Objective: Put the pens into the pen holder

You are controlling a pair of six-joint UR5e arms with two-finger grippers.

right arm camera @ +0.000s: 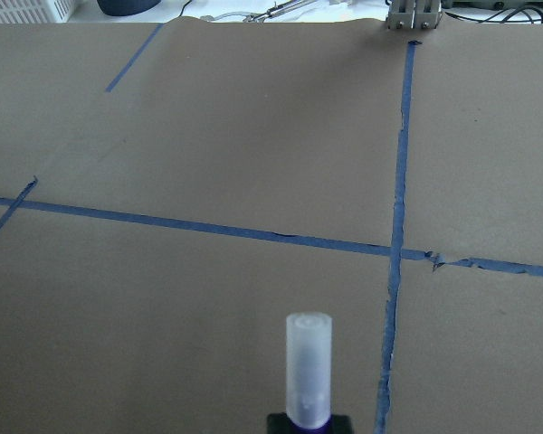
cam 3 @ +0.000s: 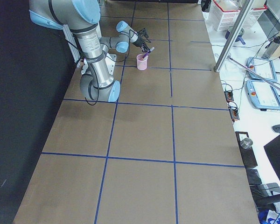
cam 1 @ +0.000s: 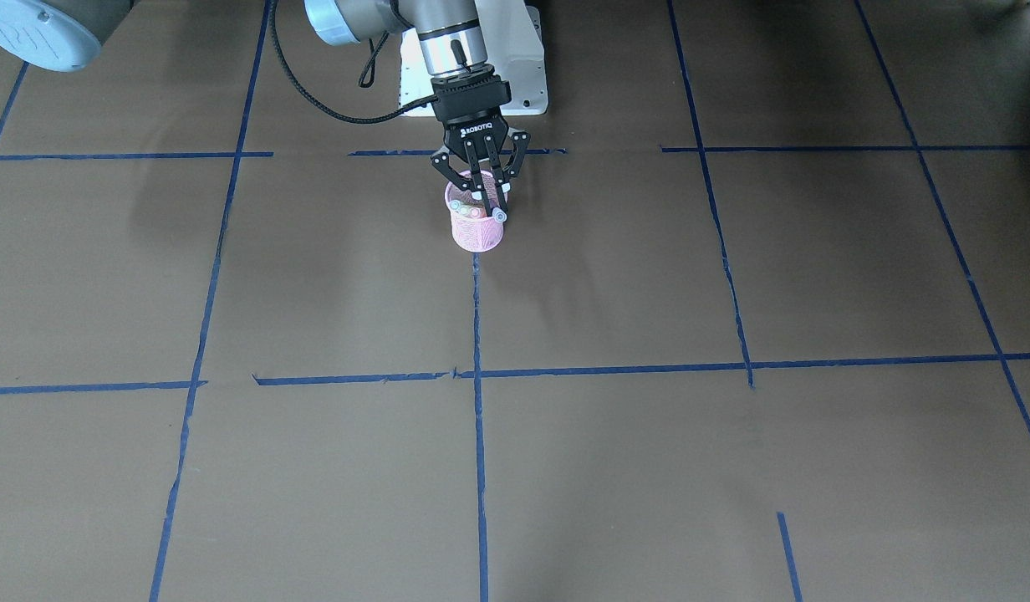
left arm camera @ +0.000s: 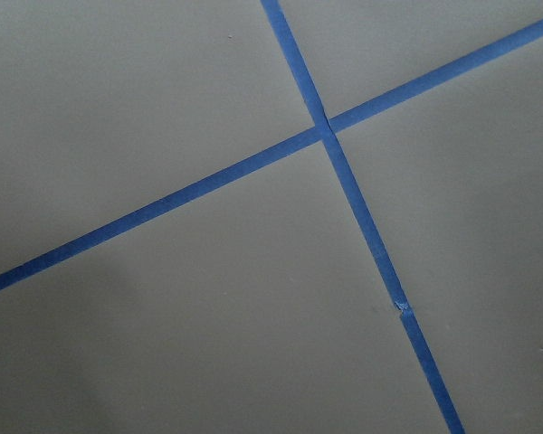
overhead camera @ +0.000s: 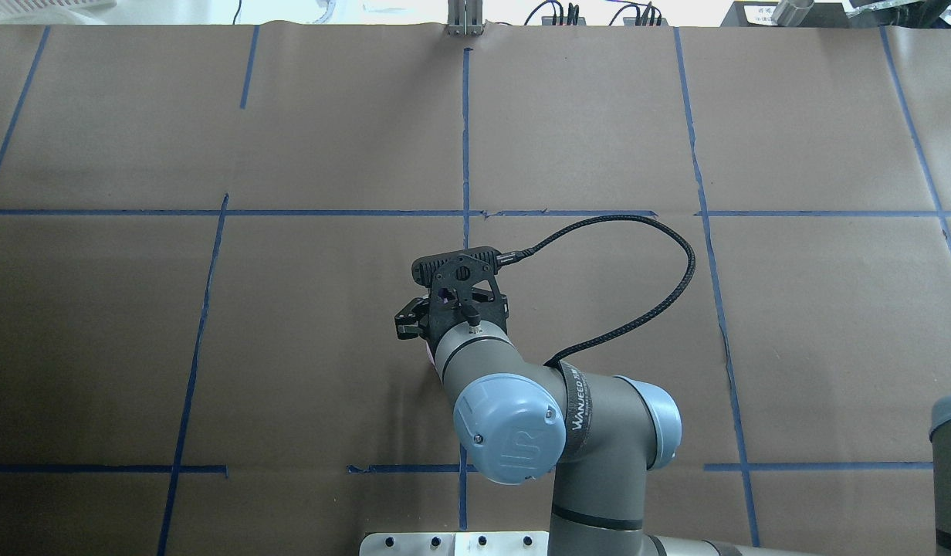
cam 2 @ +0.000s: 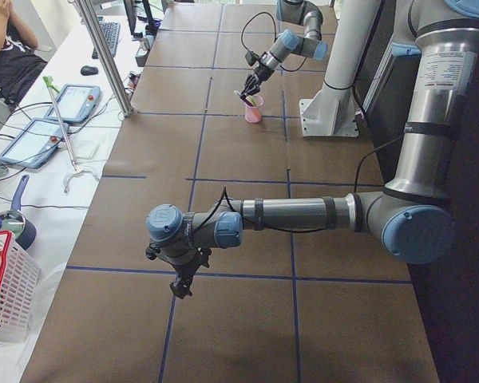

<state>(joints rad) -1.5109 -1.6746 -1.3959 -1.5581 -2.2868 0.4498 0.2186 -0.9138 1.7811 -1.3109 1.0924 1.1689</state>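
The pink mesh pen holder stands on the brown table near the robot's base; it also shows in the exterior left view and the exterior right view. My right gripper is right above its mouth, shut on the purple pen, which tilts at the cup's rim. Two more pale pen caps stick out of the cup; their colours are hard to tell. My left gripper hangs low over bare table far from the cup; it is wide open.
Blue tape lines grid the brown paper. The white base plate sits behind the cup. The right arm's black cable loops beside it. A basket, tablets and a metal post stand off the table's far side.
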